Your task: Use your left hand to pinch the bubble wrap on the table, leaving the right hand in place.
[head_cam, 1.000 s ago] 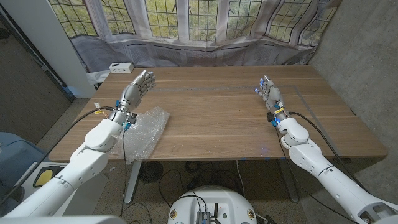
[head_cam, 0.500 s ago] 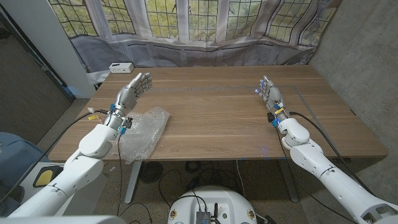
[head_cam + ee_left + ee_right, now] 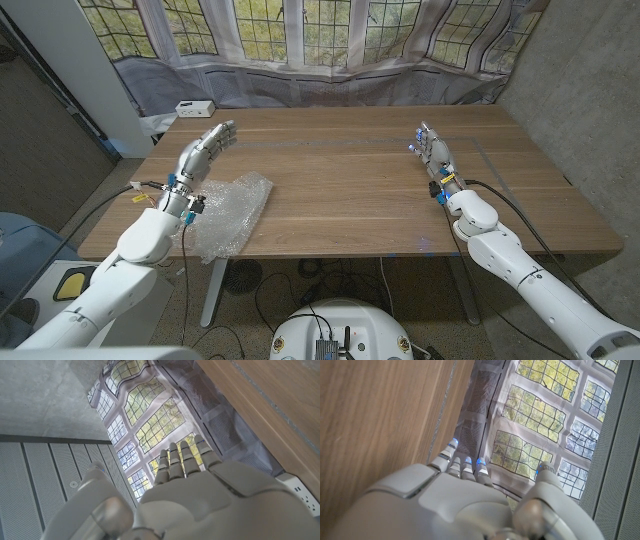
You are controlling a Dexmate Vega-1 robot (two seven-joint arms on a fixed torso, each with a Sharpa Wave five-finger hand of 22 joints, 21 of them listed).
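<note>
Bubble wrap [image 3: 230, 212] crumpled at table [image 3: 360, 190] near-left edge, just beside left wrist; left hand [image 3: 203, 150] raised beyond it, fingers apart, empty; best drawn back, lowered, pinching a raised fold; right hand [image 3: 433, 152] likewise spread, empty, best kept parked

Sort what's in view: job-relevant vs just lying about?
Job:
bubble wrap, on the table's near-left part
left hand, open, beyond the wrap, holding nothing
right hand, open, holding nothing

Lying about:
white box on the table's far-left corner
curtain behind the table
</note>
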